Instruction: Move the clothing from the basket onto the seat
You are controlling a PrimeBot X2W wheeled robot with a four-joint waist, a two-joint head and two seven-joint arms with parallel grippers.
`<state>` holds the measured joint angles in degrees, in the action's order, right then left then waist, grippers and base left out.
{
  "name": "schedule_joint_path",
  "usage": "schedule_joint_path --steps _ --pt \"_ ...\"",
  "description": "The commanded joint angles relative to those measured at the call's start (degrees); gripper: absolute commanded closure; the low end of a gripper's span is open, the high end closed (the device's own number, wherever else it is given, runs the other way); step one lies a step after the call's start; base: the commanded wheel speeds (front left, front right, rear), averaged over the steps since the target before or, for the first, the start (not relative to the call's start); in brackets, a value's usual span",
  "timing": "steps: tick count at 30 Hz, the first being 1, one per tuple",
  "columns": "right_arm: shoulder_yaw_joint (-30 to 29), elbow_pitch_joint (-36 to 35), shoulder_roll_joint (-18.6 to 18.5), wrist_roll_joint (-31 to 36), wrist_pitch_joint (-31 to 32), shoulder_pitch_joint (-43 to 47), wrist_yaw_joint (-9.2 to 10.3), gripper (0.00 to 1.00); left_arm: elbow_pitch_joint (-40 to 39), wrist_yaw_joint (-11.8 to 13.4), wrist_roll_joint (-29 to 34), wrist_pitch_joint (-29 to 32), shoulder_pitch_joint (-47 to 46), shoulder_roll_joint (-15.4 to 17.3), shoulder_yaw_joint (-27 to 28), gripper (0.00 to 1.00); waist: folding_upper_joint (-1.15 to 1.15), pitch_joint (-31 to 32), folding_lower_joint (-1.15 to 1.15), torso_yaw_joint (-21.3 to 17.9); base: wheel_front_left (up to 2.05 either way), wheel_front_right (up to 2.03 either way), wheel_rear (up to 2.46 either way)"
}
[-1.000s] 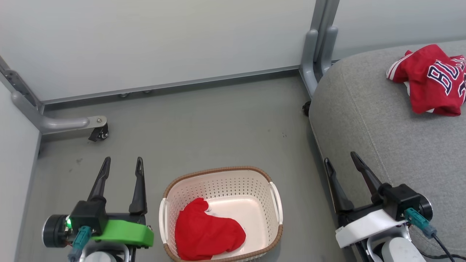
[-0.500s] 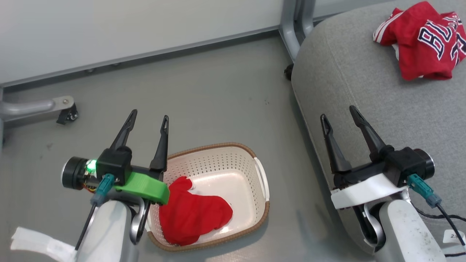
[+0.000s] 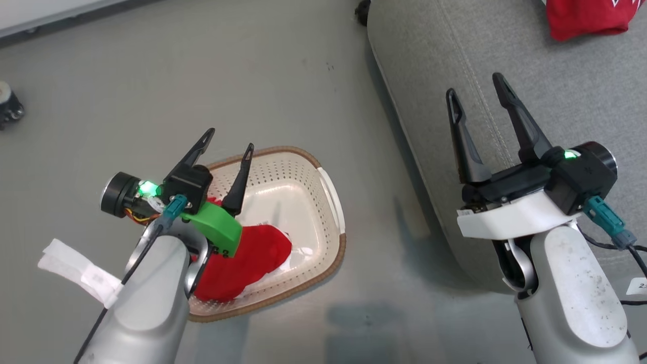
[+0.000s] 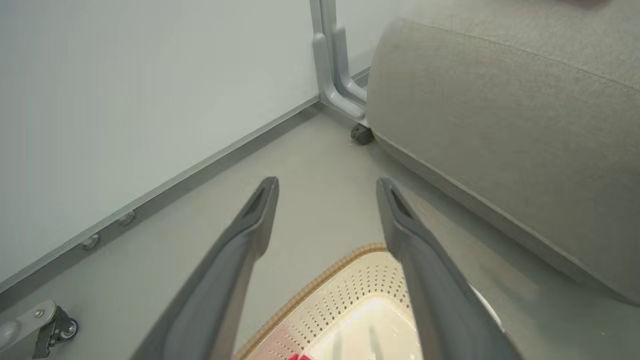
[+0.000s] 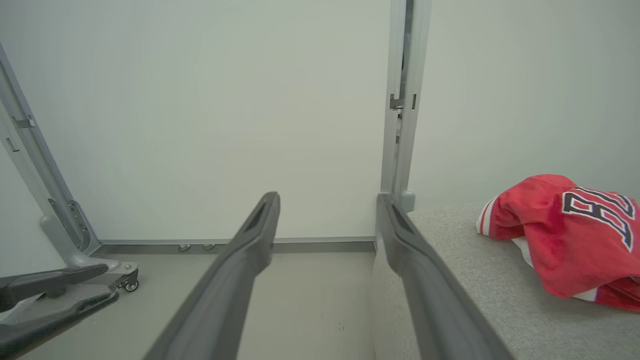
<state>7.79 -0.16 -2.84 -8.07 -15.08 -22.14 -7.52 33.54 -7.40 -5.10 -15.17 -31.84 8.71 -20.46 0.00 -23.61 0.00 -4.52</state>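
Grey floor (image 3: 202, 76), pale wall panels (image 5: 200, 125), metal post (image 4: 326, 60) with caster (image 4: 361, 134)

jersey (image 3: 586, 23) cut by top edge | garment (image 3: 258, 253) partly under left arm (image 3: 146, 298)

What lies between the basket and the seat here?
The stretch is bare: in the head view, plain grey floor runs from the basket to the seat.
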Motion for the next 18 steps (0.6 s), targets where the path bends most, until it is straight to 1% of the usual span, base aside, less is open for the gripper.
schedule_joint_path --steps 1,9,18 --pt "0.04 -0.49 -0.10 0.12 -0.14 -1.28 0.06 0.00 1.42 -0.11 -0.53 0.04 -2.10 0.81 -0.72 0.00 0.00 -6.30 0.00 -3.67 0.00 0.00 0.00" --pt "1.04 -1.85 -0.12 0.55 -0.14 -4.72 0.06 0.00 10.94 -0.12 -0.67 0.04 -7.99 2.39 -5.74 0.00 0.00 -12.89 0.00 -4.85 0.00 0.00 0.00" --pt "1.93 -3.16 -0.12 1.24 -0.14 -6.96 0.06 0.00 21.79 -0.11 0.28 0.04 -13.60 3.25 -11.53 0.00 0.00 -18.34 0.00 -5.24 0.00 0.00 0.00"
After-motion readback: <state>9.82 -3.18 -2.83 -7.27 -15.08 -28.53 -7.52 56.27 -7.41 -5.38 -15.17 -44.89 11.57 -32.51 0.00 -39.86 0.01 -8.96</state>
